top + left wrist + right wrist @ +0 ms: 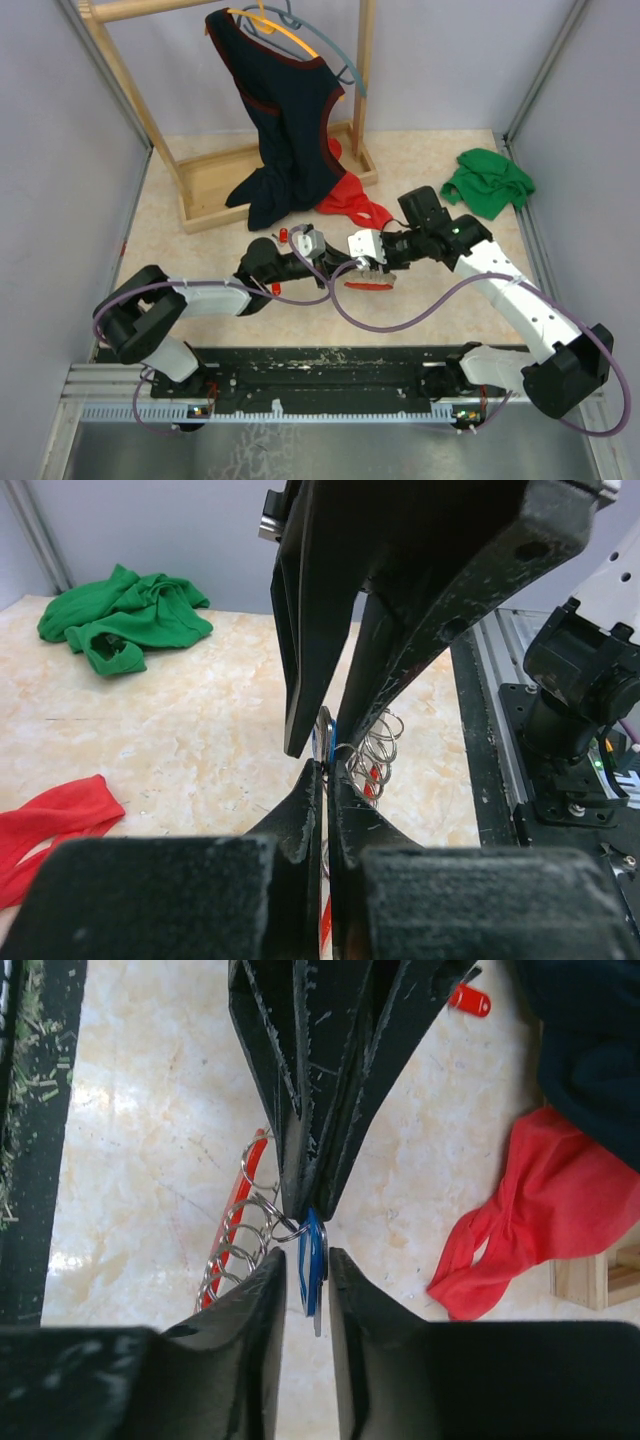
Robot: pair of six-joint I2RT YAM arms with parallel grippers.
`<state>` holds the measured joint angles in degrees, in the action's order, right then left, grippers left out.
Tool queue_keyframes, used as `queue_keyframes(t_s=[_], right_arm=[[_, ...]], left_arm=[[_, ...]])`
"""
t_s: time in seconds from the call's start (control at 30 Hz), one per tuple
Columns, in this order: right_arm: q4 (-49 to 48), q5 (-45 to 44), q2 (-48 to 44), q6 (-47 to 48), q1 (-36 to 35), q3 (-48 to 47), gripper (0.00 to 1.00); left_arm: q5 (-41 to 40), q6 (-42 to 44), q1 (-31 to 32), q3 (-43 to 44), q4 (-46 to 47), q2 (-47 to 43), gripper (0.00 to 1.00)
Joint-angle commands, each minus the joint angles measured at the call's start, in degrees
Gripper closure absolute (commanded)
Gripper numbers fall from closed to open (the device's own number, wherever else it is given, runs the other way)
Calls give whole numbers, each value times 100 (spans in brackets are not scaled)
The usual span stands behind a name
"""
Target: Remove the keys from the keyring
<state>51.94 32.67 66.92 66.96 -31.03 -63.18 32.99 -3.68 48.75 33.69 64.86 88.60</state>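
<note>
Bright, even light with soft shadows; near fingers in wrist views perhaps blurred

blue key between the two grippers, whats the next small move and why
Probably a short pull apart. In the right wrist view the blue key sits between the right gripper fingers while the left gripper pinches the wire rings of the keyring. The key looks hooked on a ring, so ease it along the ring's coil rather than yank.

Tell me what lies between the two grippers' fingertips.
In the right wrist view, the blue key hangs between the right gripper and left gripper, on a split ring of the keyring.
</note>
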Motion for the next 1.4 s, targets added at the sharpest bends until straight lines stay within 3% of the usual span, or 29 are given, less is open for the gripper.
queue_keyframes(t_s=[0.0, 0.07, 0.33, 0.63, 0.87, 1.2, 1.3, 1.37], right_arm=[[-122, 588, 16, -184, 161, -353, 73], [-131, 691, 35, -234, 241, -353, 67], [-263, 1310, 88, -413, 730, -293, 58], [-757, 2722, 158, -771, 1212, 62, 53], [-1045, 3062, 357, -1122, 1213, 209, 53], [-908, 3232, 377, -1029, 1213, 128, 83], [-742, 3189, 353, -881, 1215, 55, 99], [-652, 3128, 329, -832, 1212, -14, 100]], left_arm=[[-209, -36, -8, -104, 541, -159, 100], [-238, -61, -14, -138, 598, -165, 100], [-256, -375, -110, -390, 1210, -207, 100], [-108, -777, -173, -597, 1857, -220, 100], [-118, -933, -192, -676, 2106, -254, 100], [-93, -967, -232, -687, 2064, -301, 100], [-100, -957, -252, -697, 2029, -310, 100], [-100, -928, -273, -695, 1966, -317, 100]])
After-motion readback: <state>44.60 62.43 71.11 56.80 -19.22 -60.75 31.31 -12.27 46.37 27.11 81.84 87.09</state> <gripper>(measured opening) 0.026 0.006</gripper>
